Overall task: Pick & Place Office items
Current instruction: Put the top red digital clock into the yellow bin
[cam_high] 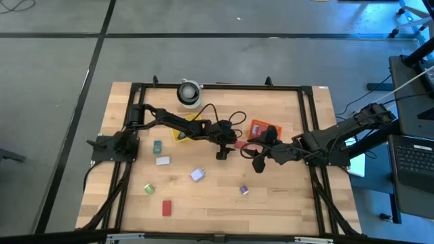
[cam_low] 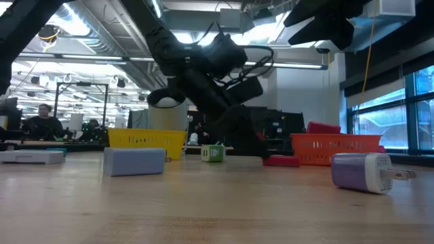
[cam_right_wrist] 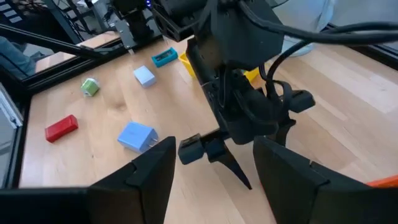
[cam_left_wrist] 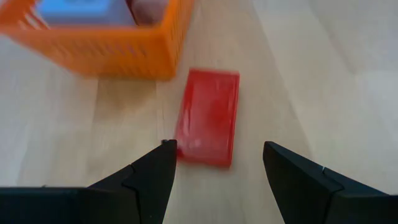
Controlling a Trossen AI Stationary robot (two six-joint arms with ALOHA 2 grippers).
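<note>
**Two arms meet at mid-table, a red block lying between open fingers**

Two dark arms reach over the wooden table point(cam_high: 285, 203) toward its middle. The left gripper point(cam_left_wrist: 217, 163) hangs low with its fingers spread, empty, and a flat red block point(cam_left_wrist: 208, 117) lies on the wood just ahead of the gap between them, touching neither finger. Just beyond that block stands the orange mesh basket point(cam_left_wrist: 106, 48), with a pale blue item and a pinkish one inside it. The right gripper point(cam_right_wrist: 214, 163) is held above the table beside the left arm's wrist, its fingers apart and holding nothing.

The yellow mesh basket point(cam_high: 183, 132) sits under the left arm, partly hidden by it. A white round object point(cam_high: 189, 93) rests near the table's far edge.

Smaller office items lie scattered on the near half of the table, well apart from one another: a lavender plug adapter point(cam_high: 197, 175), a white block point(cam_high: 163, 160), a teal clip point(cam_high: 157, 146), a second red block point(cam_high: 166, 207), a green piece point(cam_high: 148, 189) and a small lavender piece point(cam_high: 243, 190).
</note>
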